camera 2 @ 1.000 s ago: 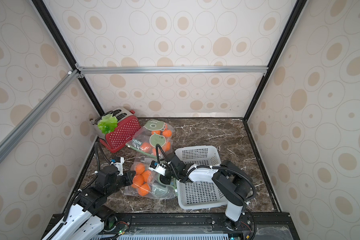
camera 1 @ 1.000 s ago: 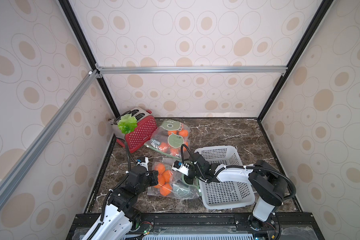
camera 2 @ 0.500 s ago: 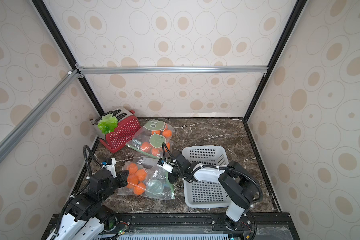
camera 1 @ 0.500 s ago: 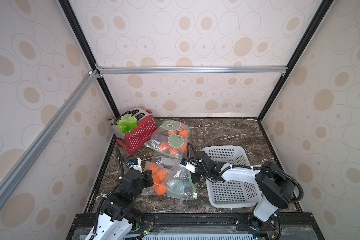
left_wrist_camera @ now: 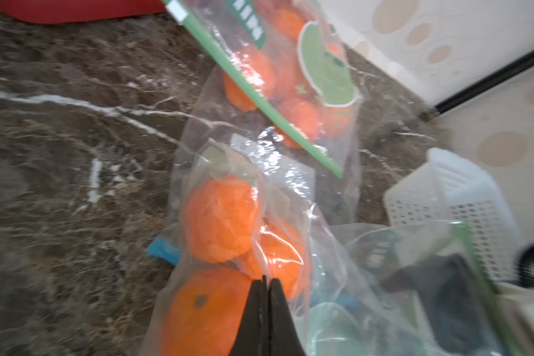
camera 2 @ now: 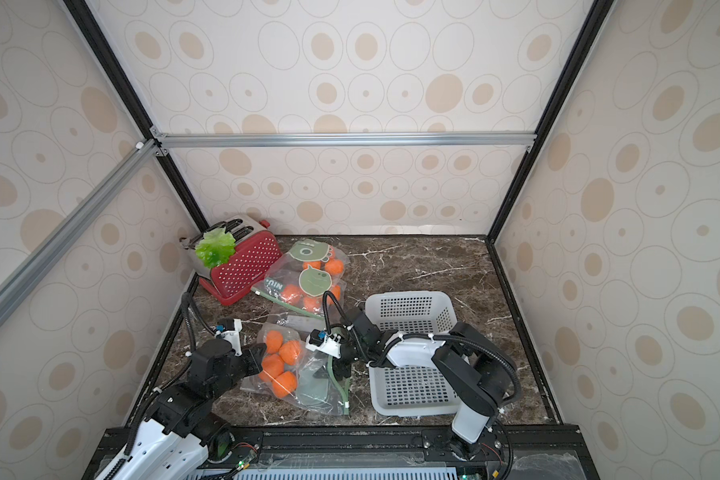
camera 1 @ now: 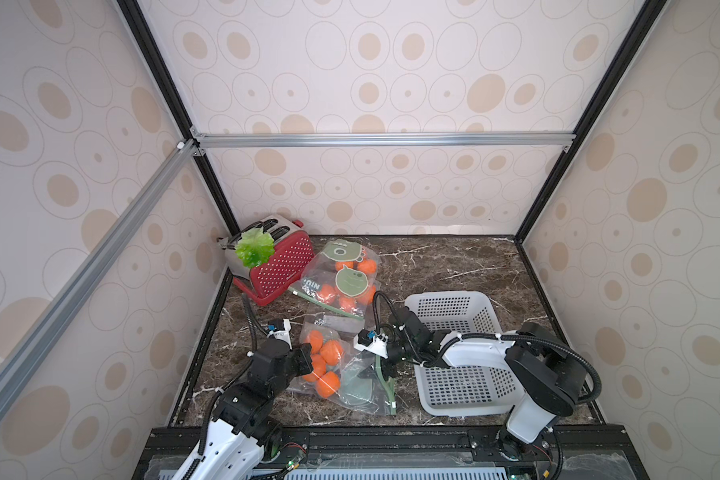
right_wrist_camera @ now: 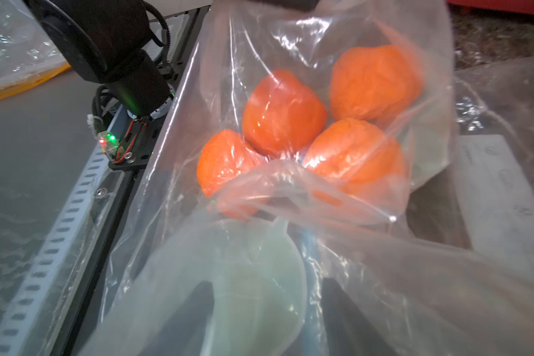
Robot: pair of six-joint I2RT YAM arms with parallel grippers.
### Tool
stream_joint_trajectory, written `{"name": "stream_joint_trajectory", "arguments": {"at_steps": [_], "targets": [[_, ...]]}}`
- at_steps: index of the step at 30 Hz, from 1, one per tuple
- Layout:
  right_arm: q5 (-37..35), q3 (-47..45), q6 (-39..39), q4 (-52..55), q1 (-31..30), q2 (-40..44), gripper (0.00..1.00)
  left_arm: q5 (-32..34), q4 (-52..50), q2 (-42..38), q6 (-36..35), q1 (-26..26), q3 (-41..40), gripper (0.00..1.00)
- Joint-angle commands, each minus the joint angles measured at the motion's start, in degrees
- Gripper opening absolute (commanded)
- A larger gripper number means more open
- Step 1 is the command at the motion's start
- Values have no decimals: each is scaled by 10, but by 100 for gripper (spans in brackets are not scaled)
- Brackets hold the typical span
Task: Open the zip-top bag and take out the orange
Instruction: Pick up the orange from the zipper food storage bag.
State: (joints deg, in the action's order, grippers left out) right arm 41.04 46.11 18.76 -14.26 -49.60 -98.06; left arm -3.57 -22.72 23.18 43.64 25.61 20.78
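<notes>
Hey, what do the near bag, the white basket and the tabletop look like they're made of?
The near bag: thin clear plastic film, glossy; it wrinkles and shows glare. The white basket: probably rigid moulded plastic, matte, walls perforated. The tabletop: dark brown marble look with white veins, smooth; real stone or laminate, cannot tell.

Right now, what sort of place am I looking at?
Probably a robot test booth staged as a kitchen: beige dotted wall panels, a red polka-dot toaster on a dark marble-look tabletop, and white robot arms, left and right, at the front.
</notes>
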Motion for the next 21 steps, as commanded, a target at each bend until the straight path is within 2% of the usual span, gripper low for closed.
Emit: {"name": "stream_joint_trajectory", "arguments": {"at_steps": [1, 4, 7, 16, 18, 21], "targets": [[51, 2, 27, -9, -8, -22, 62, -125, 140, -7, 19, -2, 0, 0], [20, -10, 52, -23, -13, -18, 64, -183, 161, 31, 17, -2, 21, 0], [-55, -50, 24, -122, -12, -9, 71, -201, 146, 52, 8, -2, 31, 0], [-180, -88, -1, -256, -12, -36, 77, -251, 192, 24, 20, -2, 32, 0], [-188, -93, -6, -276, -12, -43, 78, -262, 207, 21, 26, -2, 32, 0], [-126, -77, 31, -216, -11, -42, 74, -237, 184, 15, 23, -2, 35, 0]]}}
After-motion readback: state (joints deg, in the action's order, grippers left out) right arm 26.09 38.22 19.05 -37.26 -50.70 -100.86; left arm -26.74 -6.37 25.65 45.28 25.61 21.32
